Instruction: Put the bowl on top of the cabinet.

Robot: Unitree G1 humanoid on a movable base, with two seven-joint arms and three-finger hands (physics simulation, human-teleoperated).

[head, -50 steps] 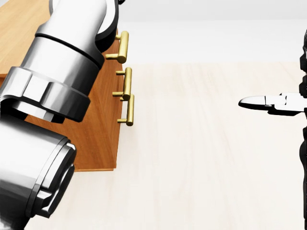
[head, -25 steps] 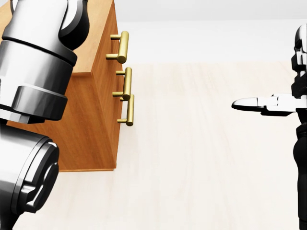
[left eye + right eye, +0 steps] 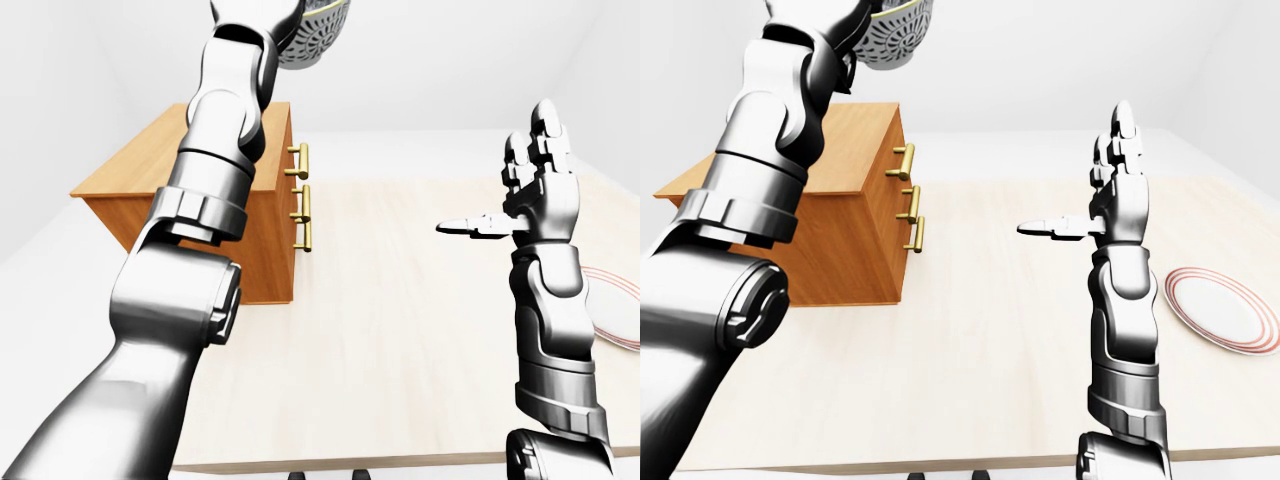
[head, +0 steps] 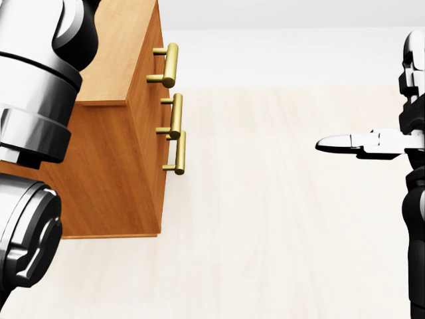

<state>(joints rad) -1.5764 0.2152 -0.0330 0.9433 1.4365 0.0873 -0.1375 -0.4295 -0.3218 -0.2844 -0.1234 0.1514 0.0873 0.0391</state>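
The left hand [image 3: 837, 24] is raised to the top edge of both eye views, at the end of a glossy silver arm that climbs from the bottom left corner. It presses against the left side of the round grey-white bowl with a raised lace-like pattern and a thin gold rim [image 3: 898, 36]. The frame's edge cuts off most of the fingers, so I cannot tell whether they clasp the bowl or only cradle it. The bowl is up in the air, tilted, and partly cropped by the top of the picture. It hangs high over the orange-brown wooden cabinet [image 3: 150, 168] and is well clear of the cabinet's flat top, which carries nothing. In the head view the bowl does not show. There the left arm fills the left edge and covers part of the cabinet.

The cabinet stands on a pale wood-grain surface [image 4: 279, 206], in the left half of every view. Three short brass bar handles [image 4: 176, 114] sit one below the other on the face turned towards the right of the view.

The right hand [image 3: 1122, 205] stands well apart from the cabinet, in the right half of the eye views. It is held upright on its silver forearm, the fingers straight and pointing up, the thumb [image 3: 1050, 228] stretched out level towards the view's left. It holds nothing.

Further right, past that forearm, a white round plate with red rings [image 3: 1225, 312] lies flat on the pale surface.
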